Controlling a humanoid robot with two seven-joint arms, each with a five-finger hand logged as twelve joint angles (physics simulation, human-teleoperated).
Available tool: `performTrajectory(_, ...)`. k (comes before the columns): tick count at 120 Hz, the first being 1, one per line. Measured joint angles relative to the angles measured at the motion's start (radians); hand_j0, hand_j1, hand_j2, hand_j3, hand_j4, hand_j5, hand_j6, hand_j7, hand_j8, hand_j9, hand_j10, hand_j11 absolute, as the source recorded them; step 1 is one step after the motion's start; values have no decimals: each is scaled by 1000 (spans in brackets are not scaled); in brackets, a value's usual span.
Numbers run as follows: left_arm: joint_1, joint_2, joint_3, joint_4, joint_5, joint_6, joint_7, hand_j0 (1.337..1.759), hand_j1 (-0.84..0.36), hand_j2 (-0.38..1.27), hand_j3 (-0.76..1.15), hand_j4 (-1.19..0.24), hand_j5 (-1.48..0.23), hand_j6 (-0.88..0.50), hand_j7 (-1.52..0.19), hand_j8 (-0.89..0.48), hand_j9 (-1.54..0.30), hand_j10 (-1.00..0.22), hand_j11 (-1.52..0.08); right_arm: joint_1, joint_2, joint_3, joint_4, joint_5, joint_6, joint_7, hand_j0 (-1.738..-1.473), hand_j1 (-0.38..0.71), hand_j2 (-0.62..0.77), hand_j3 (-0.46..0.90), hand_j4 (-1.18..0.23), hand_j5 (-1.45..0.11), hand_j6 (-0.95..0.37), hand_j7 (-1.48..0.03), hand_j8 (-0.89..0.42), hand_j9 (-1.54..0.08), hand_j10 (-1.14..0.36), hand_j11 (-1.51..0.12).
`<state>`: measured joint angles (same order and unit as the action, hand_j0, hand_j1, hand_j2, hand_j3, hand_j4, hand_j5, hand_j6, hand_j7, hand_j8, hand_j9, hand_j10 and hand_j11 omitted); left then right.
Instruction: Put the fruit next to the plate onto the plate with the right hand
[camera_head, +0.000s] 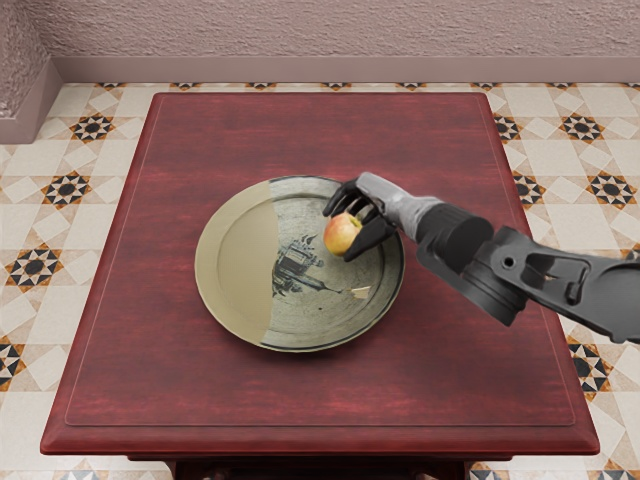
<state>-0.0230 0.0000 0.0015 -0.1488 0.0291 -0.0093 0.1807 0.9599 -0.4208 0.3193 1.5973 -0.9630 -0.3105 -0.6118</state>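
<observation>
1. Fingers (352, 196) of right hand (362, 212) curl around the apple (342, 233), over the plate (240, 262)'s right part.
2. Whether the apple rests on the plate: cannot tell.
3. Risk: released high, the round apple could roll off onto the table (160, 360).

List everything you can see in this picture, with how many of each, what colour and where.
table: one, dark red wood, fills the middle of the view
plate: one, left part tan, the rest grey with a dark drawing, at the table's centre
fruit: one, red and yellow, over the plate's right part, inside the fingers
floor: cream tiles with dark star patterns, around the table
wall: pinkish, along the far edge
right hand: one, black and grey, curled on the fruit, its arm coming in from the right edge
</observation>
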Motion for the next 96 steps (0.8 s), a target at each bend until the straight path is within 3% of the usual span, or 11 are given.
performTrajectory(14,0,0,0,0,0,0,0,1658,349,0,0,0,0,-1,0,0,0,0,0,-5,0,0,0,-1,0,0,-1658,239,249,0,-588,-800,-446,-781,-380,-788,-601,-786)
performTrajectory(29,0,0,0,0,0,0,0,1658,349,0,0,0,0,0,0,0,0,0,0,-14,1,9,-6,2,-4,1,-1658,-26,135,0,-323,-439,-247,-429,-211,-433,-330,-432)
performTrajectory(46,0,0,0,0,0,0,0,1658,349,0,0,0,0,-1,0,0,0,0,0,-17,-25,54,-2,34,24,1,-1658,-188,68,0,-162,-220,-125,-214,-106,-216,-166,-216)
performTrajectory(74,0,0,0,0,0,0,-1,1658,349,0,0,0,0,-1,0,0,0,0,0,-48,-170,354,7,300,434,1,-1658,-298,22,0,-53,-70,-41,-68,-35,-69,-53,-69)
performTrajectory(96,1,0,0,0,0,0,0,1658,349,0,0,0,0,-1,0,0,0,0,0,-75,-366,482,-14,562,798,1,-1658,-329,10,0,-22,-29,-18,-28,-15,-28,-22,-28)
